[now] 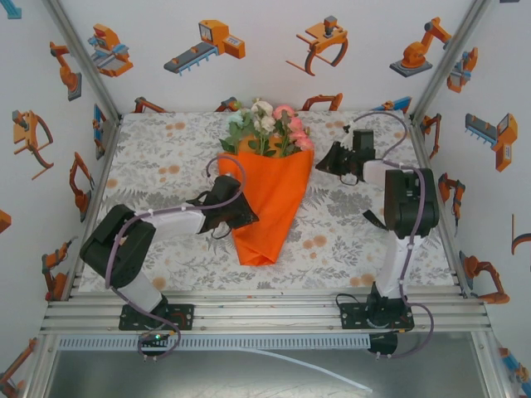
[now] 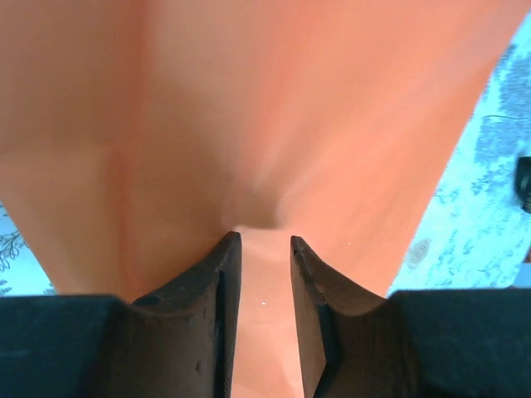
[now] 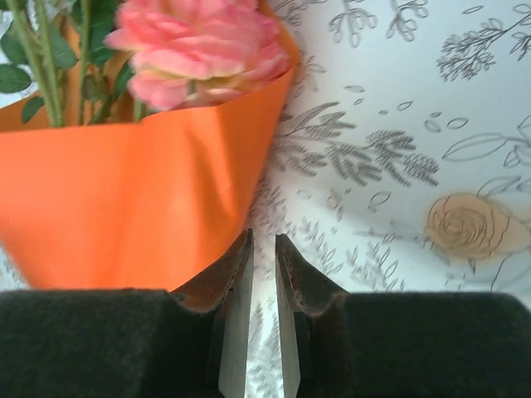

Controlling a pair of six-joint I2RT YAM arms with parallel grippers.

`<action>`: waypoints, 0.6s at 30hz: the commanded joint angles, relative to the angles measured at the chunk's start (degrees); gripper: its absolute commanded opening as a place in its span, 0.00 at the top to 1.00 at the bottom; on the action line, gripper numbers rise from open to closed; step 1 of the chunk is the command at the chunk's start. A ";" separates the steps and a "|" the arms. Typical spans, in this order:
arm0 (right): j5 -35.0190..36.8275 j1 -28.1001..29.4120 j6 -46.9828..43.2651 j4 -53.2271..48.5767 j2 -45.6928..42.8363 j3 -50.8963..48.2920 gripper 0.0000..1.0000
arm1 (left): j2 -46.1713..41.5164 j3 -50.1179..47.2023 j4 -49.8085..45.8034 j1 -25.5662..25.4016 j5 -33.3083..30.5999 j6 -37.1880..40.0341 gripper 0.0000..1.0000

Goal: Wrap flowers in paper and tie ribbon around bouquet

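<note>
Where the floral tablecloth [image 1: 158, 207] covers the table, we see the bouquet [image 1: 272, 195] lying at the centre, its orange paper [image 2: 274, 108] rolled into a cone with the tip toward the arms and the pink, white and green flowers [image 1: 270, 124] spilling from the wide far end. The left gripper [image 2: 265, 240] is against the cone's left side, jaws parted by a narrow gap, tips at a small pucker in the paper. The right gripper [image 3: 263, 238] sits just beside the cone's upper right edge, jaws nearly together with tablecloth showing between them.

Top view high, rearward — wrist views close, probably sharing bouquet [image 1: 270, 199].
</note>
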 commanded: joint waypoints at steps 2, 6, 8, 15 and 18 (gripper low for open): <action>0.40 0.65 0.37 -0.71 -13.49 -6.66 0.75 | -7.30 1.32 -3.29 0.40 -3.09 1.99 0.58; 0.91 2.55 1.30 -0.14 -20.98 -14.64 0.68 | -11.45 1.31 -5.43 1.52 -4.77 3.12 0.54; 1.36 3.66 1.78 0.32 -23.90 -18.47 0.65 | -13.01 1.40 -7.36 2.37 -5.60 3.83 0.53; 1.11 6.77 1.49 -1.60 -29.93 -24.82 0.59 | -17.45 -0.51 -11.05 4.28 -8.67 5.42 0.51; 1.64 7.72 1.75 -2.85 -32.88 -26.49 0.58 | -19.20 -1.11 -12.64 5.23 -10.54 6.39 0.50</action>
